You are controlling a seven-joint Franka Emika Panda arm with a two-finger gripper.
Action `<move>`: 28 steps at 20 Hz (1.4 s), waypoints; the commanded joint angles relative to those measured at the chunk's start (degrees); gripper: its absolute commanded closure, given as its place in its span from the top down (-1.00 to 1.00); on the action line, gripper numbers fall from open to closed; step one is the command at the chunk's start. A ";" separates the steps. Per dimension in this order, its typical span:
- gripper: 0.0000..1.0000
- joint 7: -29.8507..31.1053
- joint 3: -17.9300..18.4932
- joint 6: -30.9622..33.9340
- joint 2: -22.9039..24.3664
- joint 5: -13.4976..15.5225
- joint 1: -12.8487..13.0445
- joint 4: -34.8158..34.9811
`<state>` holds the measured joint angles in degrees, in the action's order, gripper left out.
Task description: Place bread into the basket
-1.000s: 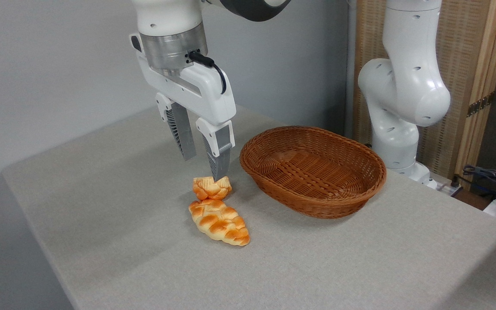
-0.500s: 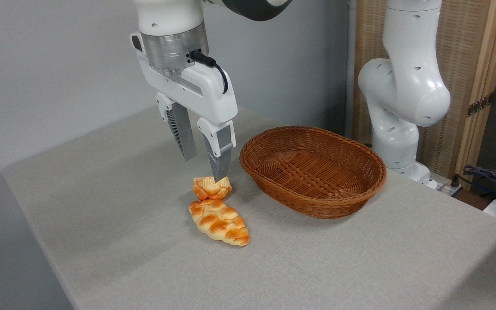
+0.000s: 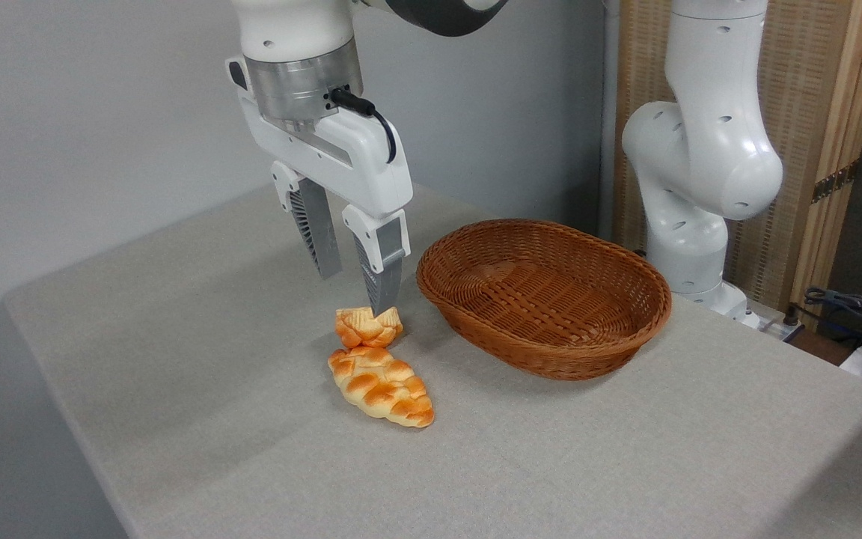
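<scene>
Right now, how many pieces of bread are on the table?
2. The small knotted bun lies under the gripper, left of the basket; the braided loaf lies just in front of it. The basket looks empty.

Even, soft overhead light; faint shadows on table (image 3: 625,464); sharp, no glare.

One fixed camera looks down obliquely from near the surface (image 3: 625,464) corner, arm base at upper right.
</scene>
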<state>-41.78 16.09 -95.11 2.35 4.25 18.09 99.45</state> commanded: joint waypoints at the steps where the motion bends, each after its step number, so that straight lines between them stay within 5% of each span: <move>1: 1.00 -1.11 0.43 2.12 0.02 0.85 0.19 -1.10; 28: 1.00 -1.99 0.61 2.12 0.02 0.76 0.11 -1.01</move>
<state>-42.54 16.10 -95.11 2.35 4.25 18.09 99.45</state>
